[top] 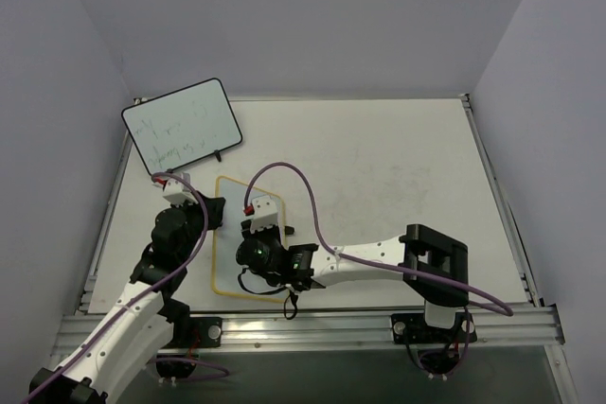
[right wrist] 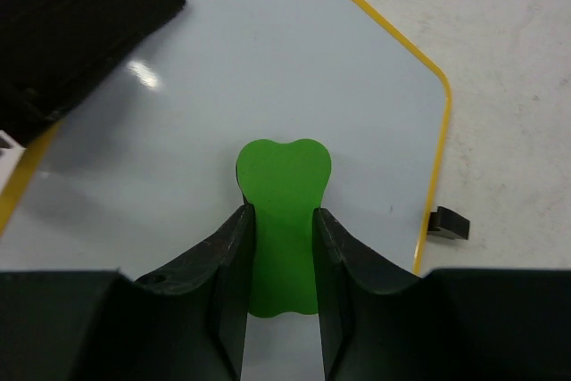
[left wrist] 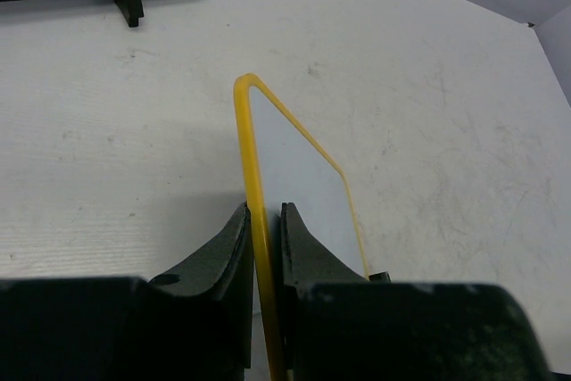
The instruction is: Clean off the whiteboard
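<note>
Wiping step. The whiteboard point(top: 225, 272), at the near centre of the table point(top: 398, 167), is pinched at its left rim by the left gripper point(left wrist: 261, 211). A green eraser point(right wrist: 284, 176), clamped in the right gripper point(right wrist: 281, 211), is pressed on an apparently blank surface. Next, unswept areas should be checked.

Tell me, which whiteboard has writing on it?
The black-rimmed whiteboard in the far left corner; it shows faint scribbles. The yellow-rimmed whiteboard nearer the front looks blank.

We look into a robotics lab cell: a scuffed white bench point(top: 407, 177) boxed in by plain pale walls point(top: 312, 16), with a left arm point(top: 123, 319) and a right arm point(top: 369, 257) bolted to an aluminium rail point(top: 322, 328).
</note>
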